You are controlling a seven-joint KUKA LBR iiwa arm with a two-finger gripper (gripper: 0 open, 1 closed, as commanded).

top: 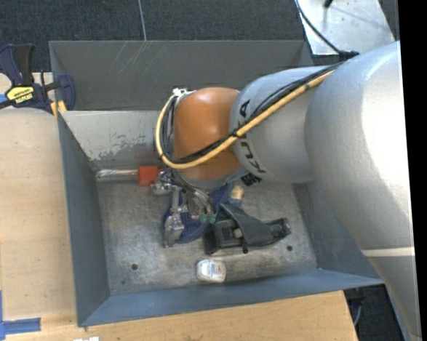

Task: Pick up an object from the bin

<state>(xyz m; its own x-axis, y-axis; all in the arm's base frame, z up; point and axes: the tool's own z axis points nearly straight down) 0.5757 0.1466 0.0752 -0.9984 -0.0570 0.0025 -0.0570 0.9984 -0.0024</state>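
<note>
Four loose items are on the floor of the grey metal bin.

1. Red block with a pale rod-like handle pointing left: lies against the back wall, left of centre, just beside the upper part of the gripper assembly.
2. Dark blue item, shape unclear because the tool partly covers it: mid-floor, touching the black piece on its right.
3. Black angular plastic piece: mid-floor, right of centre, lying flat.
4. Small white crumpled lump: near the front wall, apart from the others.

Arm: enters from the right. Its orange dome-shaped cover sits over the back half of the bin, with a yellow cable looped across it.

Gripper: metal, lowered to floor level at the left edge of the dark blue item. Jaw state cannot be told, and nothing can be confirmed as held.
</note>
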